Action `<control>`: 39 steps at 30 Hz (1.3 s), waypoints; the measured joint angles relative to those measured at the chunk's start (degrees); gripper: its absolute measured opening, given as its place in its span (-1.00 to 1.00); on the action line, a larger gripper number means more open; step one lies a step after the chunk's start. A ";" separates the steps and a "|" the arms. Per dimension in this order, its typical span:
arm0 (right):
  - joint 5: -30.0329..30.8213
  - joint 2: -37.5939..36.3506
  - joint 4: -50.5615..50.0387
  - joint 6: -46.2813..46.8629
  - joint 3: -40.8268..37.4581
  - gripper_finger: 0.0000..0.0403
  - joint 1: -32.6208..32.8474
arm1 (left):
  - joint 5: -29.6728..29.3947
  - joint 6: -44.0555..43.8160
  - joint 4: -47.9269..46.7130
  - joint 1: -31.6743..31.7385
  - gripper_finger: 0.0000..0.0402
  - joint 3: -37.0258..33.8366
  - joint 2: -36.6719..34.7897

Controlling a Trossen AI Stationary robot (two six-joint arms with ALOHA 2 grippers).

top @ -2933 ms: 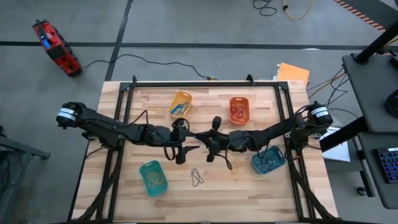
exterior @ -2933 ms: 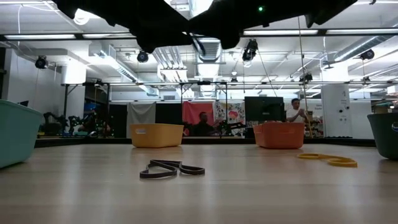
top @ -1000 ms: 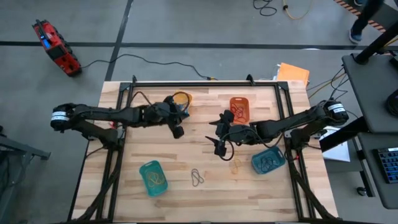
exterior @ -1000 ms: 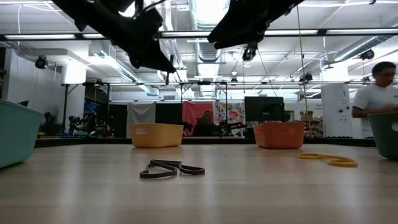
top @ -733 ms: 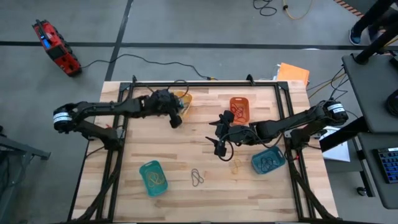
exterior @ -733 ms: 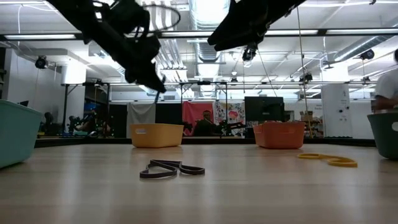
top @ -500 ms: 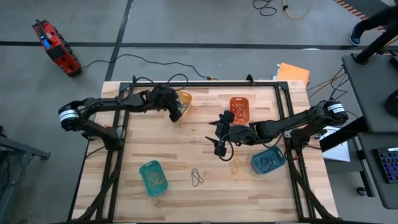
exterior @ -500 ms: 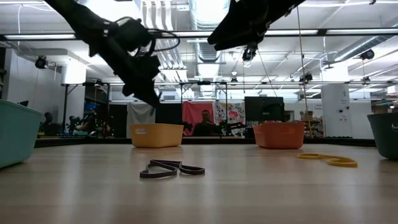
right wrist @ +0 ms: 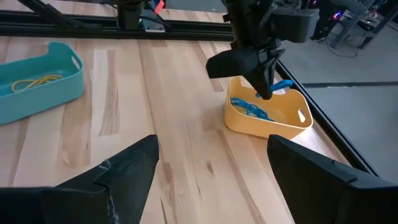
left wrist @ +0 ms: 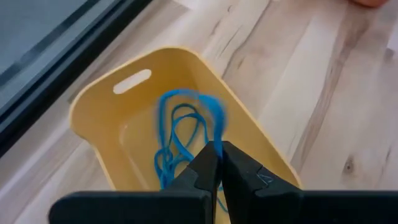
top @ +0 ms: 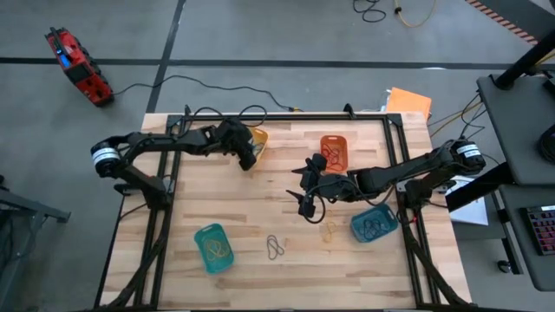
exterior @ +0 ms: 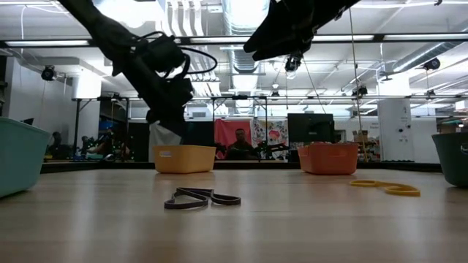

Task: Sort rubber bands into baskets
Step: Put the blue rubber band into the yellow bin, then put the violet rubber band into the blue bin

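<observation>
Left arm swung from bench centre to yellow basket (top: 253, 141); right arm pulled back toward orange basket (top: 334, 152).

Left tool (left wrist: 216, 163) pinched on blue rubber band (left wrist: 186, 121), hanging over yellow basket. Release low so band drops inside.

Grey bands (top: 275, 248) unmoved mid-bench.

Right tool (top: 303, 192) spread wide, empty, right of centre.
</observation>
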 joint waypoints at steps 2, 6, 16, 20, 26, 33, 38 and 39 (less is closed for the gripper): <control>0.00 0.00 0.00 0.00 0.00 0.49 0.00 | -0.15 -0.20 -0.30 0.00 -1.00 0.42 0.00; 0.00 0.00 0.00 -0.02 0.00 0.53 0.00 | -0.16 -0.46 -0.22 0.00 -0.91 0.81 -0.03; 0.00 0.04 0.00 -0.02 0.00 0.59 0.00 | -0.24 -0.40 -0.24 0.00 -0.40 0.81 -0.05; 0.00 0.17 0.01 0.00 0.00 0.59 0.00 | -0.25 -0.22 -0.22 -0.02 -0.25 0.81 -0.31; 0.00 0.48 -0.42 0.66 -0.02 0.59 0.00 | -0.27 -0.20 -0.31 -0.31 -0.18 0.81 -3.22; 0.00 0.48 -1.64 1.51 -0.04 0.59 0.00 | -0.27 -1.00 -1.84 -1.94 -0.18 0.86 -9.07; 0.00 0.48 -1.79 1.55 -0.04 0.59 0.00 | -0.62 -1.99 -4.44 -3.97 -0.18 0.86 -12.67; 0.00 0.48 -2.11 1.65 -0.04 0.59 0.00 | -0.64 -2.11 -4.61 -4.51 -0.18 0.83 -13.19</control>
